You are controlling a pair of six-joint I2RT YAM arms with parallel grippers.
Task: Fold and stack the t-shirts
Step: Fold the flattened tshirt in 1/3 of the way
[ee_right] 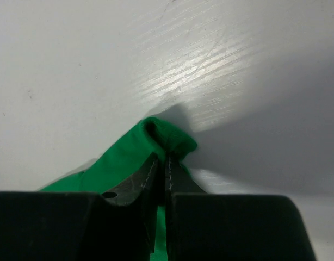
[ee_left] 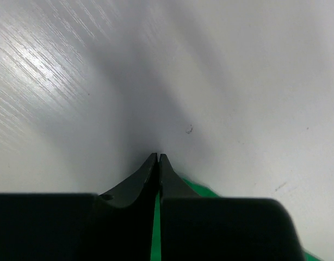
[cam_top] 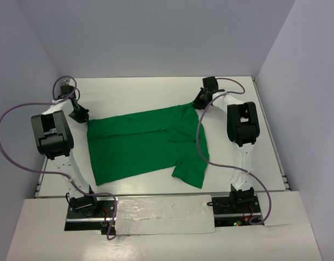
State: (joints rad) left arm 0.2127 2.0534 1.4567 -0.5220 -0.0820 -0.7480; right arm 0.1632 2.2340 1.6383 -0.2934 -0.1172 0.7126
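One t-shirt (cam_top: 140,144), bright green, short-sleeved. It lies on the white table (cam_top: 156,89) with its far side and far sleeve folded over, between the two arms.

Orientation: the long axis runs across the table from left to right, tipped slightly so the right end sits farther back. The hem end points toward the left arm and the shoulders and sleeves toward the right. One sleeve juts toward the near edge.

Left gripper (cam_top: 80,115): at the far hem corner, jaws together, with a sliver of green in the slot between them. This reads as a pinch on the cloth edge.

Right gripper (cam_top: 200,101): at the far shoulder corner, jaws clamped on a small bunched fold that pokes past the tips.

Step in hand: first fold, judged to be already laid down, with the grippers still at both far corners.

Next move calls for the left gripper to open and close again while the right keeps its hold. The crease follows the long axis.
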